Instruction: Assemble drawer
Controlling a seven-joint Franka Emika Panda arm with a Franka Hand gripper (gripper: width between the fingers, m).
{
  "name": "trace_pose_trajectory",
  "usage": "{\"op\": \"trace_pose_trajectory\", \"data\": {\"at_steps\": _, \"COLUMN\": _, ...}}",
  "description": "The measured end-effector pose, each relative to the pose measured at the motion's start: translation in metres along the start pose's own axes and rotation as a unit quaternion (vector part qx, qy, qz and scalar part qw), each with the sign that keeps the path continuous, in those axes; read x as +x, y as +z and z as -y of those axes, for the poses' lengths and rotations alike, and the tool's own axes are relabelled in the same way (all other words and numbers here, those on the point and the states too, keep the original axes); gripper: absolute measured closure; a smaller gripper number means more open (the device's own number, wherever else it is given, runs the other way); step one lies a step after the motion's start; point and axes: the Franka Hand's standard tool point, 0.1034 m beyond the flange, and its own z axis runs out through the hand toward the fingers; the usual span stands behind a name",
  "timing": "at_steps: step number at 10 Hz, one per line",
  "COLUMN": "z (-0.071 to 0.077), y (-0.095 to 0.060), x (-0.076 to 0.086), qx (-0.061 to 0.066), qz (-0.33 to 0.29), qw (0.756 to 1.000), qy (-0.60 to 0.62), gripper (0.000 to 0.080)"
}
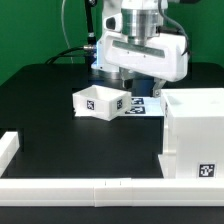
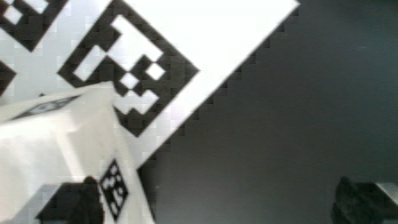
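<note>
A small white drawer tray (image 1: 100,101) with a black-and-white tag stands on the black table, left of centre in the exterior view. The large white cubic housing (image 1: 196,134) stands at the exterior view's right, tag on its front. My gripper (image 1: 130,82) hangs just behind and to the right of the tray, low over the table. In the wrist view the gripper (image 2: 221,204) is open, its fingertips (image 2: 71,202) far apart. One fingertip is over the tray's edge (image 2: 63,150), and the tray's tagged side and black table lie between the two. A second tray is not in view.
The marker board (image 2: 151,55) lies under the gripper and shows partly in the exterior view (image 1: 146,103). A long low white rail (image 1: 80,187) runs along the front edge and up the exterior view's left. Cables hang behind the arm.
</note>
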Motion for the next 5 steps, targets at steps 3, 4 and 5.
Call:
{"op": "trace_pose_trajectory", "data": {"at_steps": 3, "z": -0.020, "y": 0.016, "x": 0.008, "qx": -0.010, "qz": -0.022, "qw": 1.000, "qy": -0.013, "gripper": 0.0150}}
{"op": "trace_pose_trajectory", "data": {"at_steps": 4, "z": -0.023, "y": 0.018, "x": 0.008, "qx": -0.013, "qz": -0.024, "qw": 1.000, "qy": -0.013, "gripper": 0.0150}}
{"op": "trace_pose_trajectory", "data": {"at_steps": 5, "z": -0.026, "y": 0.019, "x": 0.008, "qx": -0.015, "qz": -0.024, "qw": 0.999, "qy": -0.015, "gripper": 0.0150}}
